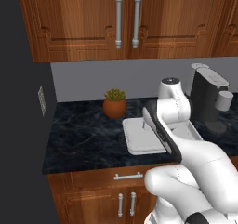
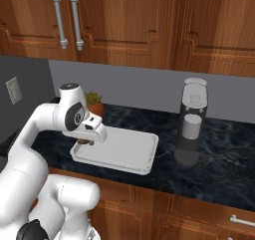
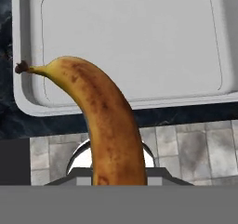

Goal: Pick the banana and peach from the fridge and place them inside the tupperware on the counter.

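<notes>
Fingers grip the brown-spotted yellow banana (image 3: 104,121) above the shallow white rectangular tupperware (image 3: 28,102); next: advance, lower, release.

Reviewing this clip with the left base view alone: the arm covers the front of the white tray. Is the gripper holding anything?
Observer: The left base view alone can't tell, but the hand view can. The gripper is shut on the banana, which sticks out ahead of it in the hand view.
Operator: Is the banana over the tupperware?
Observer: Partly. In the hand view its stem end lies over a near corner of the tupperware. The rest crosses the rim and the counter edge.
Operator: Is anything in the tray already?
Observer: The part of its floor that the hand view shows is bare white.
</notes>
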